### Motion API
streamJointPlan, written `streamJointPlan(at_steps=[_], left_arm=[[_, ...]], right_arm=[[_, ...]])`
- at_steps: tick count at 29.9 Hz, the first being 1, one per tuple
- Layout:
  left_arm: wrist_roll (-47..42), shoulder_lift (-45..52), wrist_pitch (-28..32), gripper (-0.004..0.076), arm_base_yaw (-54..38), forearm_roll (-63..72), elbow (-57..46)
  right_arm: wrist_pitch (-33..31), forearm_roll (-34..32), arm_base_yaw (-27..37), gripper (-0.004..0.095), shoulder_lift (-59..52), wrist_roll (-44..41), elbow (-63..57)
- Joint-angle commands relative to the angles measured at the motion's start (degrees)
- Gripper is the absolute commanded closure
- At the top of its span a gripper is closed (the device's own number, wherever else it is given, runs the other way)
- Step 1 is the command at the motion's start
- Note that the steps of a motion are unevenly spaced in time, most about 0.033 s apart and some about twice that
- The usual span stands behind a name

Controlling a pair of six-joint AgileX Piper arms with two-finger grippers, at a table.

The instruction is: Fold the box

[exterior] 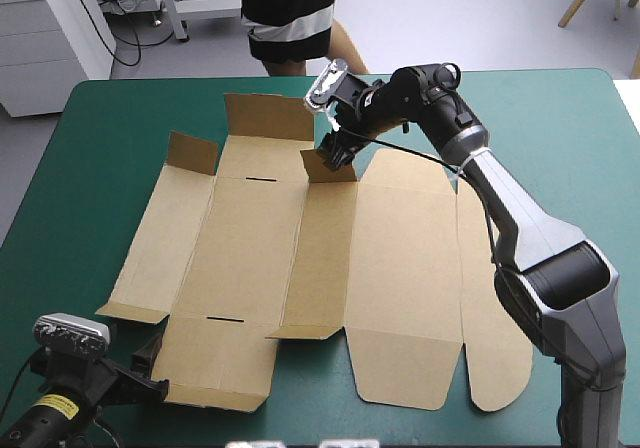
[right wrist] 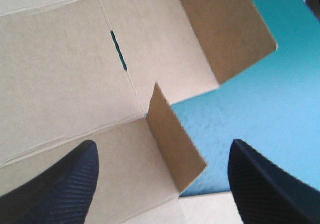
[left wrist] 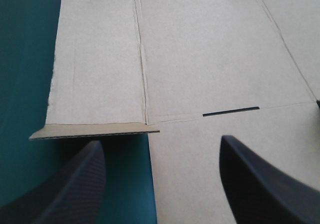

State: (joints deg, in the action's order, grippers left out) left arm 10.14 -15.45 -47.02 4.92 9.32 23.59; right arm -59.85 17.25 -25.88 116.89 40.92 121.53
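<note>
The brown box [exterior: 300, 268] lies opened out as a cut sheet across the middle of the frame on the bench [exterior: 570, 138], most of its panels flat on the teal-green cover. A tall flap [exterior: 266, 118] stands raised at the sheet's far edge, upper centre. A small corner flap [exterior: 192, 153] is tilted up to its left. A second small flap [exterior: 330, 166] stands upright just right of the tall one.

The right claw [exterior: 336, 150], reaching in from the right side of the frame, is at the top of that second small flap. Its black fingers [right wrist: 60, 184] are spread wide, and its wrist view shows the flap standing on edge ahead of the gap between them. Whether either finger touches the board cannot be told.

In the lower left corner of the frame, the left claw [exterior: 152, 368] sits low at the sheet's near left corner, its fingers likewise parted and holding nothing. In its wrist view, one finger is over bare cover and the other over board. Just ahead of it are a slightly lifted flap edge [left wrist: 95, 130] and a narrow slot [left wrist: 231, 112] cut along a crease.
</note>
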Motion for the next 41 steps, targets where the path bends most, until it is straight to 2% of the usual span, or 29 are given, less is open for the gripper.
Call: streamJointPlan(at_steps=[1, 2, 6, 10, 16, 20, 27, 41], left_arm=[[-0.4, -1.2, 3.6, 0.0259, -0.2, 0.9, 1.3], [-0.4, -1.2, 3.6, 0.0259, -0.2, 0.9, 1.3], [-0.4, -1.2, 3.6, 0.0259, -0.2, 0.9, 1.3], [-0.6, -1.2, 3.6, 0.0259, -0.2, 0.9, 1.3], [-0.7, -1.2, 3.6, 0.0259, -0.2, 0.9, 1.3], [-0.7, -1.2, 3.6, 0.0259, -0.2, 0.9, 1.3], [-0.7, -1.2, 3.7, 0.0259, -0.2, 0.9, 1.3], [-0.8, -1.2, 4.1, 0.0259, -0.2, 0.8, 1.2]], right_arm=[[-5.9, -3.8, 0.2, 0.0222, -3.7, -11.3, 1.7], [-8.9, -4.4, 0.6, 0.0222, -3.8, -13.9, 1.7], [-9.1, -6.1, 2.4, 0.0224, -6.1, -26.4, 1.2], [-9.1, -6.0, 4.5, 0.0224, -9.3, -32.3, 1.2], [-9.1, -9.4, 4.6, 0.0224, -18.3, -33.6, -3.3], [-9.1, -13.1, 4.6, 0.0224, -26.6, -35.0, -14.2], [-9.1, -16.0, 4.6, 0.0224, -43.3, -38.1, -31.7], [-9.1, -23.2, 4.6, 0.0224, -71.8, -49.0, -56.7]])
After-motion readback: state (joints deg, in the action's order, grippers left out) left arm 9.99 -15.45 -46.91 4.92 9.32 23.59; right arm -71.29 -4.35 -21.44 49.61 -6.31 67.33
